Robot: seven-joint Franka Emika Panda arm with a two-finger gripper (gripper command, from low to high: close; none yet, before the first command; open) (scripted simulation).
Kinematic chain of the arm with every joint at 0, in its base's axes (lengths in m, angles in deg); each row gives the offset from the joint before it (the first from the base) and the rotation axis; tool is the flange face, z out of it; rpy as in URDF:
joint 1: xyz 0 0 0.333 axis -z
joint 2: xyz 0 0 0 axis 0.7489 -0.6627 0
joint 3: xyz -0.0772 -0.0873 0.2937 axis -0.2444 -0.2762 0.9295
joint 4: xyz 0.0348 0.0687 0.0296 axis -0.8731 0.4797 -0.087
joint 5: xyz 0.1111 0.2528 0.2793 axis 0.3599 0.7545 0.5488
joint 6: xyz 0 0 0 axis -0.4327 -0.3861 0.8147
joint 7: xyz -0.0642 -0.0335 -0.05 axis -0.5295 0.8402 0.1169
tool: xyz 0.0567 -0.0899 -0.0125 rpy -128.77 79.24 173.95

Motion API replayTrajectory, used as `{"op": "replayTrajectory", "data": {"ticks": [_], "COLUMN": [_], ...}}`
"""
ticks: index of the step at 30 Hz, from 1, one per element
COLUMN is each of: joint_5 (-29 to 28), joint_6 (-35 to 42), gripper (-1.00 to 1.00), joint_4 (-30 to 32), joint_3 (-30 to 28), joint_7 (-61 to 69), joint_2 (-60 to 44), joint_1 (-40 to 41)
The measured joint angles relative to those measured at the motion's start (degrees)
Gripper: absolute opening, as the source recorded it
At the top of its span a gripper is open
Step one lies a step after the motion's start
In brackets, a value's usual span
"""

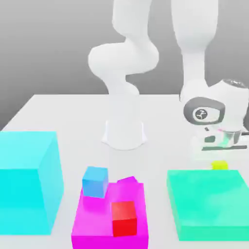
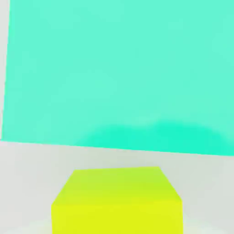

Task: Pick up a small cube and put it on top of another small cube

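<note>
The small cube is tiny and bright yellow. It rests on the white table just behind the far edge of a green slab, at the exterior view's right. My gripper is lowered straight onto it, and the white hand hangs right above the cube. In the hand view the yellow cube sits very close, with the green slab beyond it. A light-blue small cube and a red small cube lie on a magenta slab.
A large cyan block stands at the exterior view's left. A small magenta cube sits just behind the magenta slab's far edge. The arm's white base stands mid-table behind the slabs.
</note>
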Motion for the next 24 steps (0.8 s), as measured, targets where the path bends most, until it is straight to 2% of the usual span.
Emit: {"op": "replayTrajectory", "data": {"ticks": [1, 2, 6, 13, 17, 24], "joint_5": [4.98, 9.31, 8.55, 10.87, 13.24, 18.69], "joint_6": [1.3, 2.67, 9.95, 26.43, 33.91, 39.74], "gripper": [-1.0, -1.0, -1.0, -1.0, -1.0, -1.0], "joint_4": [0.79, 1.31, 0.17, -4.18, -7.08, -13.4], "joint_3": [4.82, 6.73, 7.33, 7.32, 5.76, -2.7], "joint_7": [3.69, 7.1, 11.29, 17.36, 17.78, 5.53], "joint_2": [2.38, 4.34, 4.62, 3.91, 3.48, 3.83], "joint_1": [3.63, 4.69, 4.88, 6.04, 7.55, 14.31]}}
